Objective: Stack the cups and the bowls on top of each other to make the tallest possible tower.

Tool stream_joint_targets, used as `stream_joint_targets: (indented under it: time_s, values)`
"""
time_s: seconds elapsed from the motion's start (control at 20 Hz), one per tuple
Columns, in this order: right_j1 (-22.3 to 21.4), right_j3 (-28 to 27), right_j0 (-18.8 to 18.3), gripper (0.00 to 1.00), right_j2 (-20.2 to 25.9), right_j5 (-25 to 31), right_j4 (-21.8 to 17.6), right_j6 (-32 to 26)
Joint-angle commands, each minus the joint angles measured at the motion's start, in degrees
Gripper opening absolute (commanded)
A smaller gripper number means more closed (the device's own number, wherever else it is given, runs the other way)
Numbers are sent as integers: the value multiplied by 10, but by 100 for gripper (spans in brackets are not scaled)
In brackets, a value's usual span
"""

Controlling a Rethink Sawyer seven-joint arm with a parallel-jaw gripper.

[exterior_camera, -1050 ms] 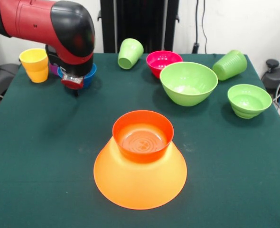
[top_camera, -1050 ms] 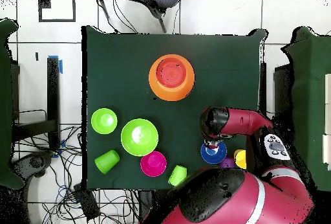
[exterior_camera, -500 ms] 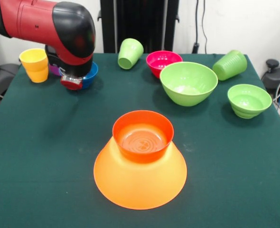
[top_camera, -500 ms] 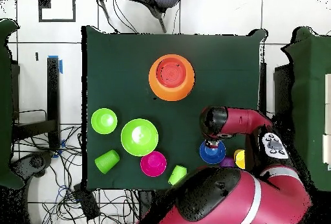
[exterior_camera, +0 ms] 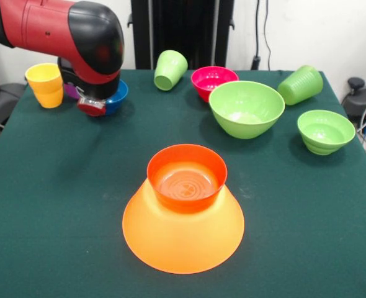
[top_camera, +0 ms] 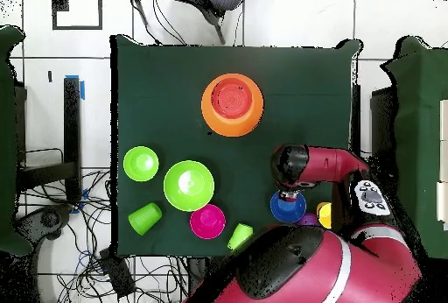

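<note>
Tower at worktop centre: red-orange bowl upright on inverted huge orange bowl. Gripper over blue bowl, grip state hidden by arm; yellow cup and purple cup beside. Pink bowl, large green bowl close together.

Red-orange bowl sits upright on the upturned orange bowl. Both green cups lie tipped; the yellow cup stands.

six bowls, four cups.
</note>
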Motion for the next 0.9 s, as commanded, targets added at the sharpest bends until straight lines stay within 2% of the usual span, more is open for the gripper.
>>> stream_joint_targets:
  time_s: [0.05, 0.15, 0.3, 0.4, 0.5, 0.7, 0.9]
  values:
    - [2, -34, 24, 0, 32, -53, -39, 64]
    - [-12, -17, 9, 0, 49, -120, -25, 86]
    - [-37, -15, -3, 0, 72, -109, 18, 93]
    - [-54, 3, -34, 0, 115, -116, 70, 93]
    - [-61, -2, -37, 0, 128, -113, 99, 107]
    - [-61, -41, -6, 0, 111, -70, 134, 145]
    - [-69, -49, 5, 0, 106, -73, 160, 148]
